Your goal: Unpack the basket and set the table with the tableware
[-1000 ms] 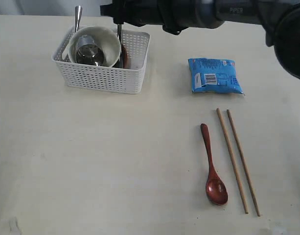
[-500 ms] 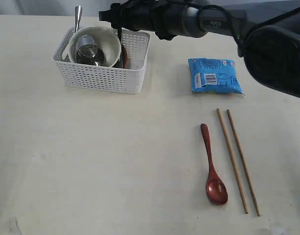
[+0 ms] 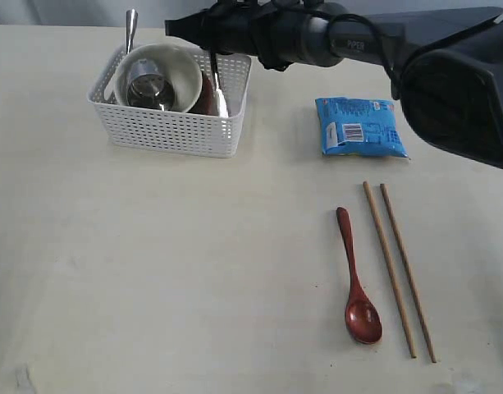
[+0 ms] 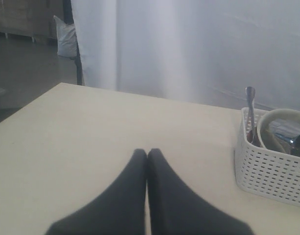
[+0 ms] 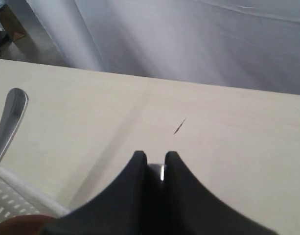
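The white basket [image 3: 177,131] stands at the back left of the table [image 3: 153,263]. In it the cream bowl [image 3: 184,64] lies tipped around the steel cup [image 3: 146,86], with the reddish-brown plate [image 3: 203,100] on edge beside them. A steel handle [image 3: 130,25] sticks up at its far corner. My right gripper [image 3: 208,41] reaches across above the basket, shut on the steel knife [image 3: 219,92], which hangs slanted into it. The dark red spoon [image 3: 356,279] and two chopsticks [image 3: 395,263] lie at the right front. My left gripper [image 4: 148,152] is shut and empty, away from the basket [image 4: 272,171].
A blue snack packet [image 3: 359,125] lies right of the basket, behind the chopsticks. The right arm's dark body [image 3: 448,74] fills the upper right of the exterior view. A white curtain hangs beyond the table's far edge.
The knife in my right gripper has tilted from upright in the basket and now slants, its lower end swung right. The right arm has shifted slightly.
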Robot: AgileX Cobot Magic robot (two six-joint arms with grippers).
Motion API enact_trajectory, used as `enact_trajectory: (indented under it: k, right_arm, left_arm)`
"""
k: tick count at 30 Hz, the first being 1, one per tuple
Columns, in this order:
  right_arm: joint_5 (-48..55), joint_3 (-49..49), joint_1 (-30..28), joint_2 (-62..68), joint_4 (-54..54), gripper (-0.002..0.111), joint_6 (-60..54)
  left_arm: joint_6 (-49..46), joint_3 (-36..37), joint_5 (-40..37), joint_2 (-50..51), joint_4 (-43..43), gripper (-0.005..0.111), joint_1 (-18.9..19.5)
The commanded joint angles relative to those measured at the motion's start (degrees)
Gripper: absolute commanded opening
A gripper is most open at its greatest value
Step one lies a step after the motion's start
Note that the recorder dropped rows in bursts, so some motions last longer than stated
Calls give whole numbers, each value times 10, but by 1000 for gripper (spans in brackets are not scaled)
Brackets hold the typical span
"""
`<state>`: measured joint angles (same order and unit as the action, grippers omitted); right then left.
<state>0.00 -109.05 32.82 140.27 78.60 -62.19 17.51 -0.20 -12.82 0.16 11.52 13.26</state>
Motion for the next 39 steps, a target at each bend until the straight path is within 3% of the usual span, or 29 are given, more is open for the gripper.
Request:
enact_trajectory:
  k: [1,20,39]
  right_arm:
    - [0,-2,-1,-1,-3,0,-1]
    - [31,-2,-1,-89,-6,0,-18]
    - [142,-1,6,-187,-45,0,-34]
  left_arm:
    - [3,2,2,-2,2,0,2]
    - [3,2,2,-2,2,0,2]
    - [3,2,2,-2,2,0,2]
